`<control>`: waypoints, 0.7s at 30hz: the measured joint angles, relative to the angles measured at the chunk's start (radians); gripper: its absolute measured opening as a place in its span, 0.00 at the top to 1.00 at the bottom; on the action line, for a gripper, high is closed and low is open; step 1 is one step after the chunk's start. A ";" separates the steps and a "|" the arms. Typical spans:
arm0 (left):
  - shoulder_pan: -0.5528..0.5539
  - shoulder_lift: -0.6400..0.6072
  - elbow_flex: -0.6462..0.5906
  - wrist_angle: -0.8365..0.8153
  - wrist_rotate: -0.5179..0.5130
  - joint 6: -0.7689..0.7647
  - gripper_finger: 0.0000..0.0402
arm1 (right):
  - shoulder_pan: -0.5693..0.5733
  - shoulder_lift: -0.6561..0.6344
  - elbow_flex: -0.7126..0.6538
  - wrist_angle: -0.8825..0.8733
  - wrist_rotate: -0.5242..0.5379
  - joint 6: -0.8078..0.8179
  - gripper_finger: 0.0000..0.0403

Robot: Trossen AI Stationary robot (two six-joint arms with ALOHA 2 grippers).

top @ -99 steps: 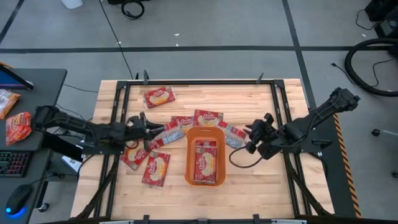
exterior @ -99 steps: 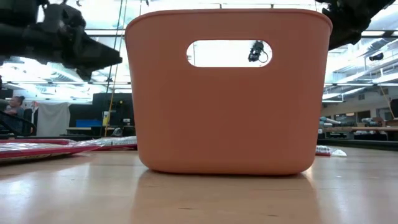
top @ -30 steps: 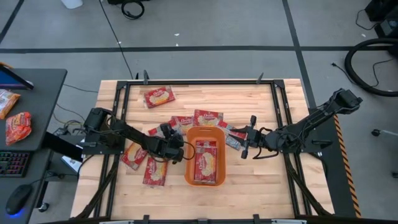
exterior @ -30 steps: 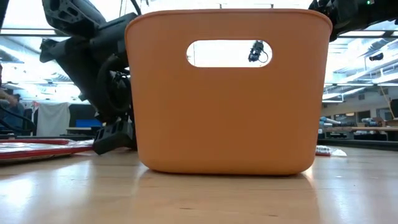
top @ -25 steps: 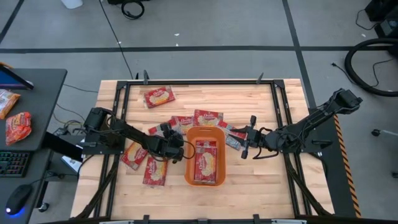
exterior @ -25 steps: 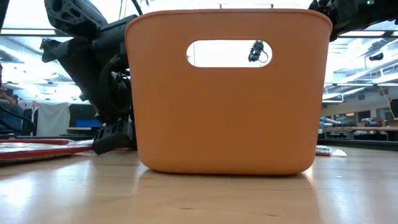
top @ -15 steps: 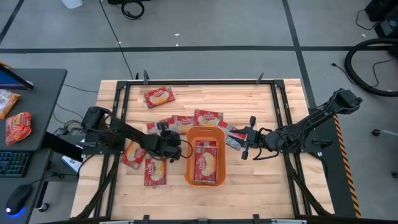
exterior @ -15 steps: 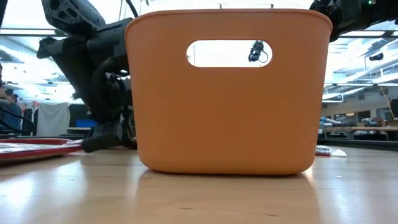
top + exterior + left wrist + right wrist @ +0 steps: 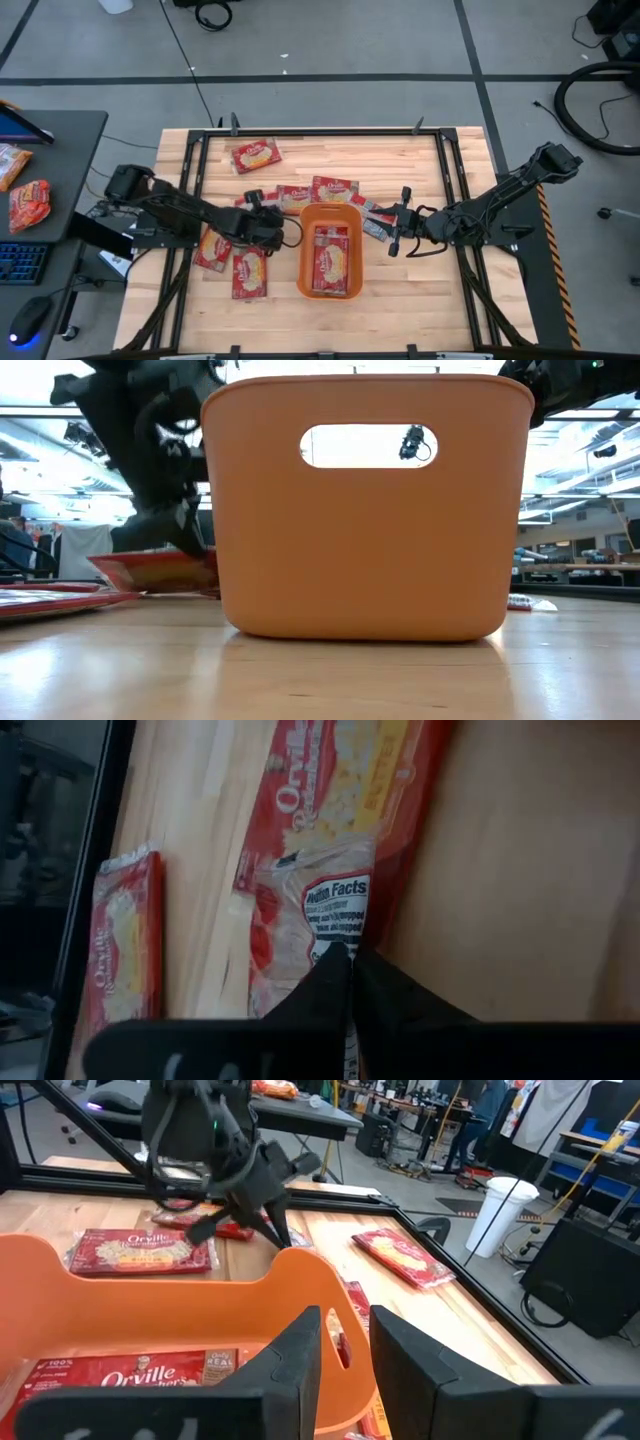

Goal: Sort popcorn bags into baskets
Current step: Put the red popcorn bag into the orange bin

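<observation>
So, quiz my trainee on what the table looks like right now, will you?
1. True or false: the basket holds nothing.
2. The left hand is shut on: A) a popcorn bag, B) the basket's wall, C) nothing.
3. Fill in: seen from above, the right hand waits just off the basket's ___ wall.

Key: 1. False, a packet lies inside. 2. A, held clear of the table. 3. Right.
</observation>
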 joint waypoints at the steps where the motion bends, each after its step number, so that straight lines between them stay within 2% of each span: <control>1: 0.000 -0.017 0.000 -0.004 0.008 0.000 0.97 | 0.000 0.000 0.000 -0.001 0.000 0.000 0.77; 8: 0.000 -0.158 0.021 -0.039 0.087 -0.001 0.97 | 0.000 0.000 0.000 -0.004 0.000 0.003 0.77; 12: -0.001 -0.225 0.094 -0.123 0.255 0.000 0.97 | 0.000 0.000 0.000 -0.005 0.000 0.003 0.77; 18: -0.003 -0.245 0.240 -0.206 0.536 0.028 0.97 | 0.001 0.001 0.000 -0.001 -0.002 0.005 0.77; 21: -0.009 -0.243 0.312 -0.197 0.605 0.077 0.97 | 0.001 0.003 0.000 0.002 -0.009 0.005 0.77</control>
